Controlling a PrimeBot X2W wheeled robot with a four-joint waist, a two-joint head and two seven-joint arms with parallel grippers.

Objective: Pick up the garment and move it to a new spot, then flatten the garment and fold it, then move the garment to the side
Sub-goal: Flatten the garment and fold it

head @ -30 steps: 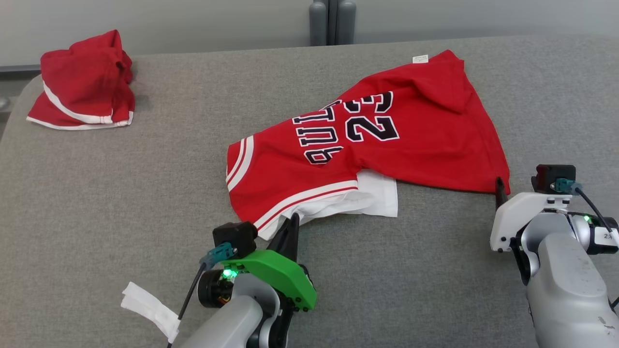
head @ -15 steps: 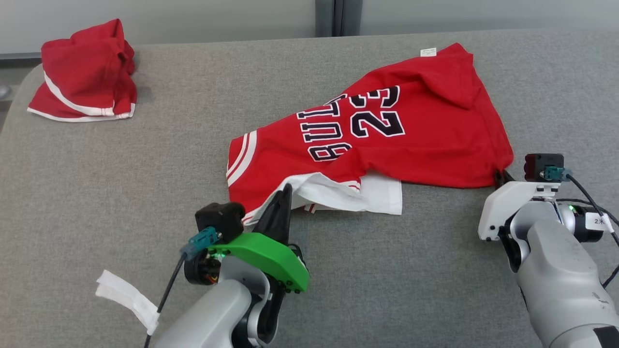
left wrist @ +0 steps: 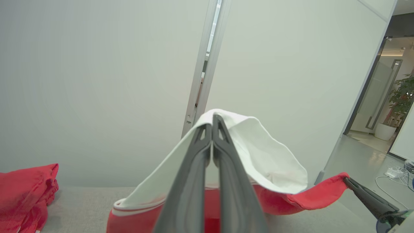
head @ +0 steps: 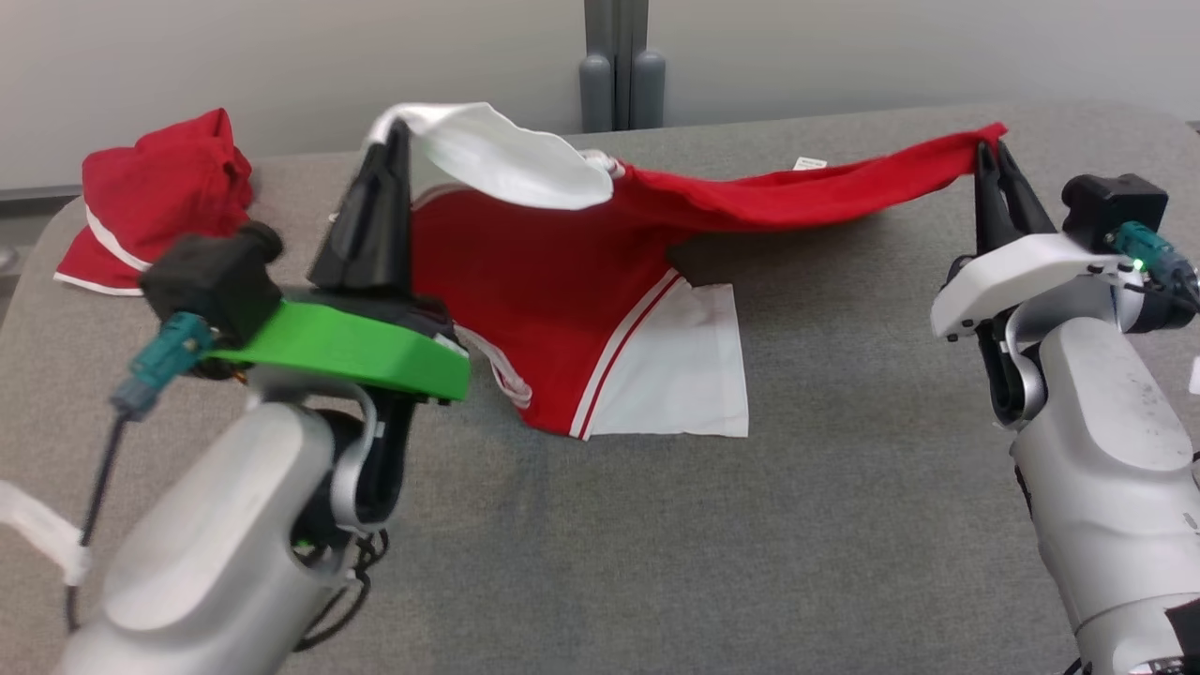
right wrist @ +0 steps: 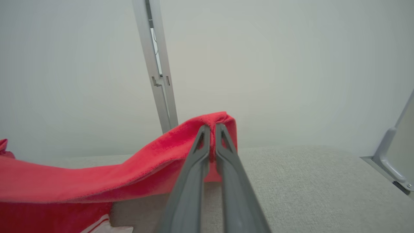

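Observation:
The garment (head: 544, 309), a red jersey with white trim and a white panel, hangs slack between both grippers above the grey table (head: 797, 525). My left gripper (head: 392, 131) is raised at the left, shut on the white edge of the garment (left wrist: 258, 152). My right gripper (head: 992, 150) is raised at the right, shut on a red corner of the garment (right wrist: 155, 174). The garment's lower part still drapes onto the table, its white panel (head: 675, 375) lying flat there. In the left wrist view the right gripper's dark fingers (left wrist: 365, 197) show at the lower right, holding the red corner.
A second red garment (head: 155, 192) with white trim lies crumpled at the table's back left corner. A grey post (head: 614, 66) stands against the pale wall behind the table. Bare grey cloth stretches along the front and right of the table.
Both grippers rose from the table with the garment, lifting its edge, which sags between them. The right gripper closed on the red corner. The head camera also shifted.

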